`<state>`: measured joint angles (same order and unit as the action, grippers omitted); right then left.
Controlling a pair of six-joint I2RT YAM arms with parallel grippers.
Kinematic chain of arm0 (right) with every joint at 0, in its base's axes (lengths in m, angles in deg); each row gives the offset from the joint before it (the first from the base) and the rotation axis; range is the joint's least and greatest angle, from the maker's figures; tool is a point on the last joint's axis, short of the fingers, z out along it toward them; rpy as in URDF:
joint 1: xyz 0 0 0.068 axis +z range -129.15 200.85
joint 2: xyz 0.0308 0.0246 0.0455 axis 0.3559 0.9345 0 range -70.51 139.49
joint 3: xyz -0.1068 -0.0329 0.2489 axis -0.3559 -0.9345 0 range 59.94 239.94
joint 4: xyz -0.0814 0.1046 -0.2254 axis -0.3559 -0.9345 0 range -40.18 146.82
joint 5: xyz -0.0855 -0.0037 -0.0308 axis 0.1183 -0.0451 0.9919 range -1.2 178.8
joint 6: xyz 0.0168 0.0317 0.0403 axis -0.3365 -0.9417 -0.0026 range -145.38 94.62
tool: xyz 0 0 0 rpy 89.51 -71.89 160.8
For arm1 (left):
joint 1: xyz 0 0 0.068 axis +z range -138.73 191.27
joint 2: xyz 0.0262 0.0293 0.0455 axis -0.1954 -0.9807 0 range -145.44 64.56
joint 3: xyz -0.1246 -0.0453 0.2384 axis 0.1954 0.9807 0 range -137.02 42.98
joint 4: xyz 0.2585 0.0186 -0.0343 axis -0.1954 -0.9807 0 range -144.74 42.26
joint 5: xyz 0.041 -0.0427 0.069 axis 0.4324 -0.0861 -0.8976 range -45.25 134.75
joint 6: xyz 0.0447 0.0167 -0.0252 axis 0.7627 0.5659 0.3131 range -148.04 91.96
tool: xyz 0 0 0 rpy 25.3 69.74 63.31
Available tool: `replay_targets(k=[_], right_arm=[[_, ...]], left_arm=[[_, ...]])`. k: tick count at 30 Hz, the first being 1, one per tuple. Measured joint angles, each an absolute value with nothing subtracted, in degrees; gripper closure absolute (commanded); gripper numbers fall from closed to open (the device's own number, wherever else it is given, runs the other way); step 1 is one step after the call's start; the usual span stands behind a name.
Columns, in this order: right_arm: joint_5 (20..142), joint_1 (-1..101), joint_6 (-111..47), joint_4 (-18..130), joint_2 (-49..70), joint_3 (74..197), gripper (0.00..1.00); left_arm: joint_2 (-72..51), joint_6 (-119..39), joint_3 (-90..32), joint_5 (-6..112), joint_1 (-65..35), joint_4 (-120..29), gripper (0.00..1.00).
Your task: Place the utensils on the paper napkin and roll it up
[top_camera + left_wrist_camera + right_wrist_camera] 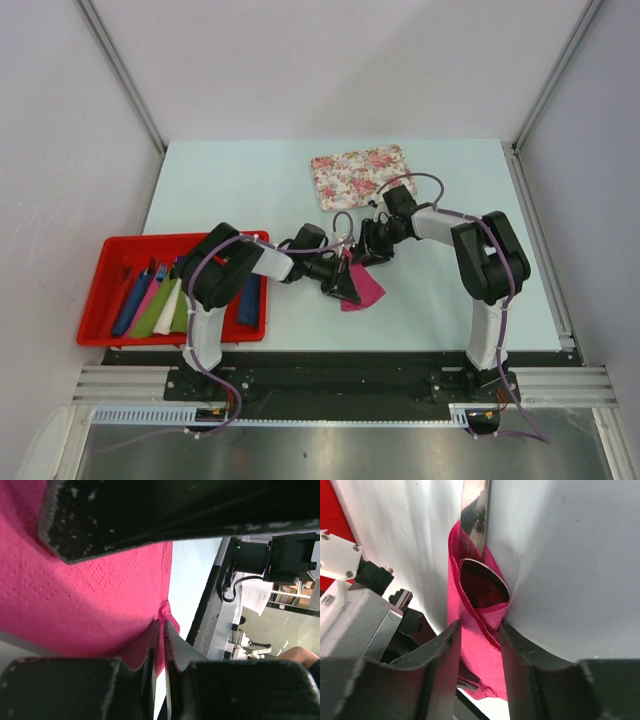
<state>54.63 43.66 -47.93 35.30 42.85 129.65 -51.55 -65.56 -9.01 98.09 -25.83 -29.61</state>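
The magenta paper napkin point(368, 288) lies at mid-table, partly folded over the utensils. In the right wrist view the napkin point(472, 650) wraps a silvery spoon bowl point(485, 582), and a shiny metal blade point(475, 510) sticks out beyond it. My right gripper point(479, 635) straddles this fold with both fingers touching it; it also shows in the top view point(370, 250). My left gripper point(343, 284) is at the napkin's near-left edge. In the left wrist view the gripper point(162, 630) has its jaws nearly together, pinching a corner of the napkin point(75, 595).
A floral mat point(360, 176) lies behind the grippers. A red tray point(100, 300) at the left holds several coloured rolls. The left arm's wrist point(355, 625) sits close beside the right gripper. The table's near edge point(202, 605) is just beyond the napkin.
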Motion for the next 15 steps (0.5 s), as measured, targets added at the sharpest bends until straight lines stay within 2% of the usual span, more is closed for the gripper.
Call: replay_targets(k=[3, 4, 5, 6, 10, 15], right_arm=[[55.46, 43.96, -48.28, 35.17, 42.87, 129.65, 0.71], [55.88, 43.98, -48.34, 35.06, 42.96, 129.65, 0.84], [56.09, 43.98, -48.43, 35.02, 43.09, 129.63, 0.90], [56.77, 43.98, -48.45, 34.96, 43.29, 129.63, 1.00], [55.77, 43.85, -48.98, 35.17, 43.99, 129.76, 1.00], [54.04, 43.39, -48.93, 35.72, 44.16, 129.74, 1.00]], left_arm=[[-51.55, -65.56, -9.01, 98.09, -25.83, -29.59, 0.85], [-51.55, -65.56, -9.01, 98.09, -25.83, -29.59, 0.85], [-51.55, -65.56, -9.01, 98.09, -25.81, -29.59, 0.85], [-51.55, -65.56, -9.01, 98.09, -25.81, -29.59, 0.85], [-51.53, -65.60, -9.05, 98.07, -25.70, -29.66, 0.82], [-50.02, -65.27, -9.38, 97.11, -24.33, -31.01, 0.64]])
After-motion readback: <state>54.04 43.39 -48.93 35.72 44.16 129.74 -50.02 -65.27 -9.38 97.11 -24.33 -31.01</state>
